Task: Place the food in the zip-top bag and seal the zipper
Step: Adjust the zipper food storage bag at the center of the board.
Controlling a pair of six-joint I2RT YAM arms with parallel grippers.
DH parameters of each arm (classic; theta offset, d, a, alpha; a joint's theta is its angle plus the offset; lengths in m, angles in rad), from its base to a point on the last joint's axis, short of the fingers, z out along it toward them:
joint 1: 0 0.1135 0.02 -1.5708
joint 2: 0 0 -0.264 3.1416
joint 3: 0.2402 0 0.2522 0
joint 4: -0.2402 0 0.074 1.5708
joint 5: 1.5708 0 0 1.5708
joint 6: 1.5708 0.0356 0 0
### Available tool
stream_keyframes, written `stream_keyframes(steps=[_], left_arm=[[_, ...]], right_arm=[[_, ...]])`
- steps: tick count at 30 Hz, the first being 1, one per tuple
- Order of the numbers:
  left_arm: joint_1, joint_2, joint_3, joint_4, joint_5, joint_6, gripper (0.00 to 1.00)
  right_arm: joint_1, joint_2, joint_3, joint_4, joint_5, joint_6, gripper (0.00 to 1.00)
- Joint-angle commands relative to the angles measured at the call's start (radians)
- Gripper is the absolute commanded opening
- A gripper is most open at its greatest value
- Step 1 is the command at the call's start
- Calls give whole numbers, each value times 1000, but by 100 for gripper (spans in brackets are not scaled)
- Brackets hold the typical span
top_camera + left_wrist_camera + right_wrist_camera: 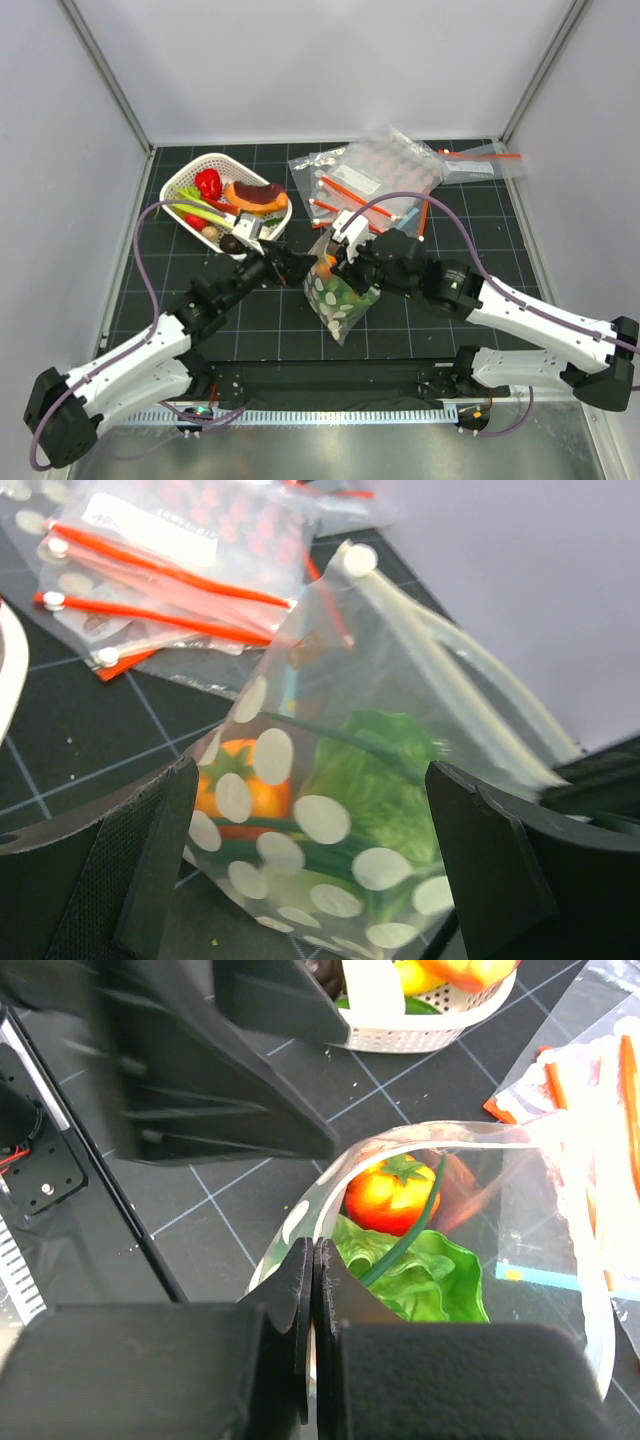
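Your right gripper [313, 1260] is pinched tight on the mouth rim of the zip-top bag [340, 300]. Your left gripper [310, 790] stands wide, its fingers to the left of the bag. The lettuce [425, 1270] and orange-red piece [388, 1198] sit inside.

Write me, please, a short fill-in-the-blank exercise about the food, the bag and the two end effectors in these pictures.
1. The lettuce head and the small orange-red piece lie ____ the polka-dot bag.
2. The right end effector is ____ on the rim of the bag's mouth.
3. The left end effector stands wide ____, with both fingers to the left of the bag.
4. The white basket holds a ____ pepper.

Missing words: inside; shut; open; red.
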Motion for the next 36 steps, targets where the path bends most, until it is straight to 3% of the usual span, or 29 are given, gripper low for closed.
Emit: stream_keyframes(steps=[1, 6, 15, 18, 22, 27, 30, 32, 33, 36], left_arm=[[1, -110, -26, 79, 20, -15, 100], [1, -193, -6, 26, -31, -24, 100], [1, -35, 141, -100, 103, -114, 98], [1, -12, 149, -96, 149, -115, 79], [1, -12, 143, -85, 157, -115, 70], [1, 5, 146, -74, 190, -107, 65], [0, 37, 160, -76, 229, -96, 53], [-6, 66, 173, -85, 253, -84, 41], [-8, 75, 190, -93, 259, -76, 29], [-23, 101, 207, -126, 247, -52, 7]], right_arm=[[4, 19, 28, 14, -34, -6, 1], [4, 31, 31, 6, -165, -20, 1], [7, 90, 58, -14, -319, -53, 2], [18, 91, 59, -17, -333, -61, 4], [22, 85, 56, -15, -353, -66, 4], [30, 94, 58, -17, -350, -69, 4], [30, 97, 59, -17, -352, -69, 4], [32, 94, 59, -15, -342, -67, 4], [32, 94, 58, -14, -336, -67, 4], [32, 87, 53, -8, -312, -64, 4]])
